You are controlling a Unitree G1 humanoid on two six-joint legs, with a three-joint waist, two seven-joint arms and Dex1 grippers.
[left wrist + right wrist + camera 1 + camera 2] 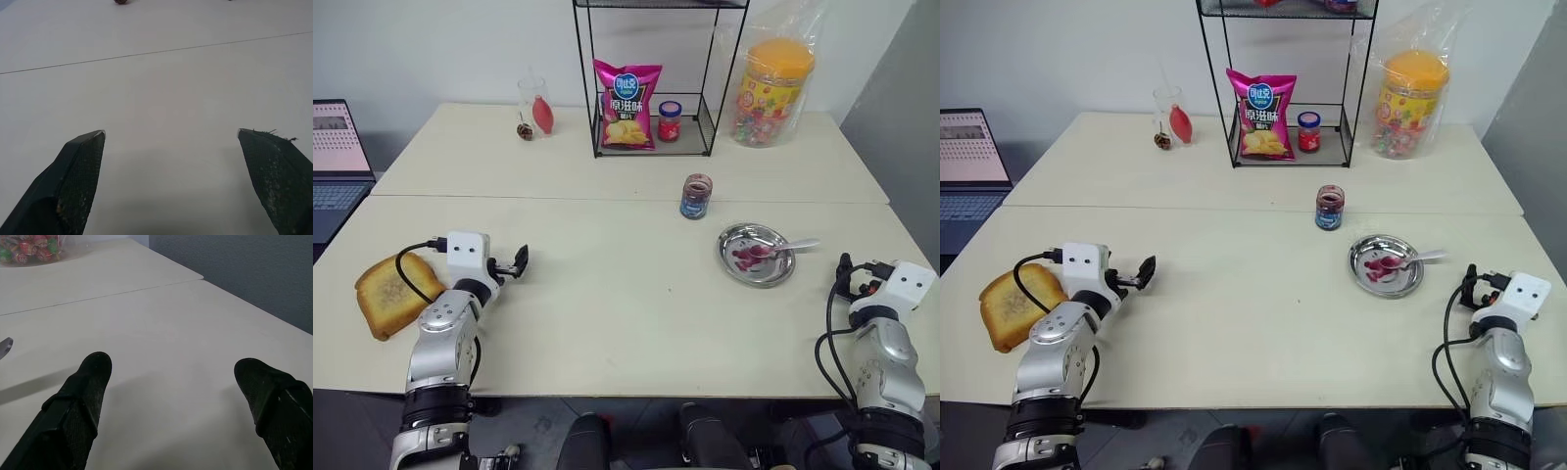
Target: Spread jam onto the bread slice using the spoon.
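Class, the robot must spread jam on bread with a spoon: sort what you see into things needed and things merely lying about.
Needed:
bread slice
spoon
jam
steel dish

Lying about:
crisp packet
blue-capped jar
sweets tub
laptop
wire rack

Two arms, silver-grey metallic shells with rounded joint housings, black collars at the lower segments. Each wrist carried a white box-shaped module with small dark dots on its face. Black cables looped from each module along the forearm. Left gripper (516, 262) and right gripper (171, 382): two black fingers (80, 171) apiece, finely textured, tapering to blunt tips, lightly speckled.
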